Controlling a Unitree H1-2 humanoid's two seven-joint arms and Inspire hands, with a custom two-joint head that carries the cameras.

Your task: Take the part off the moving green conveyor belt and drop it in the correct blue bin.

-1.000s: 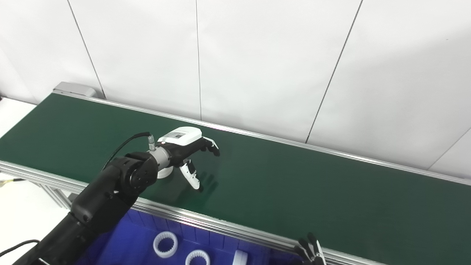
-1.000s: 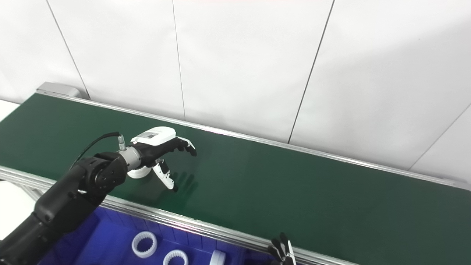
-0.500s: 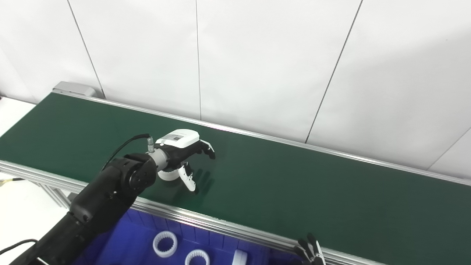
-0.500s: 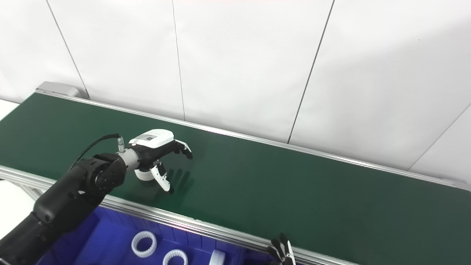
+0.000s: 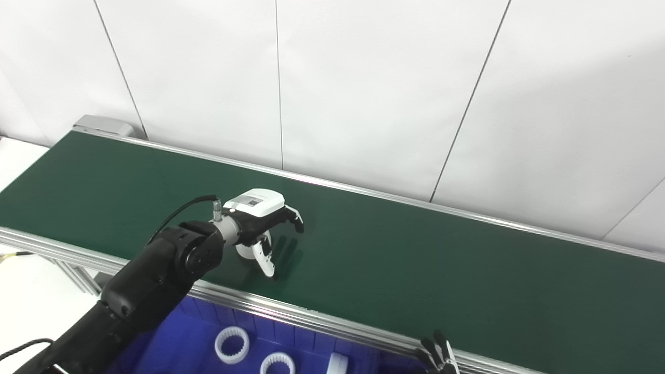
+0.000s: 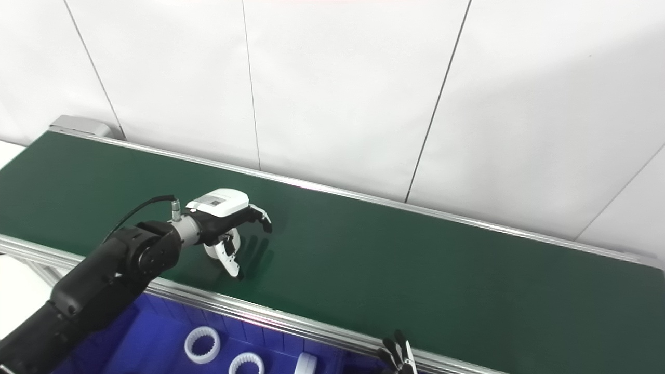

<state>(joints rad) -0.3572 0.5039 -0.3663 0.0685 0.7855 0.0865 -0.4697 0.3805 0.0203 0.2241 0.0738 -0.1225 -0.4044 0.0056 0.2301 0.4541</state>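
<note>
The left robot hand (image 5: 260, 228) hovers over the green conveyor belt (image 5: 415, 259), fingers spread around a white ring part (image 5: 248, 251) without gripping it. The belt's motion could carry the part out from under the fingers before they close.

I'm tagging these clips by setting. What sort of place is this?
Probably a factory-style sorting station or a lab mock-up of one. A long green conveyor belt with aluminium rails runs along plain white wall panels, and a blue bin below its near edge holds white ring parts.
</note>
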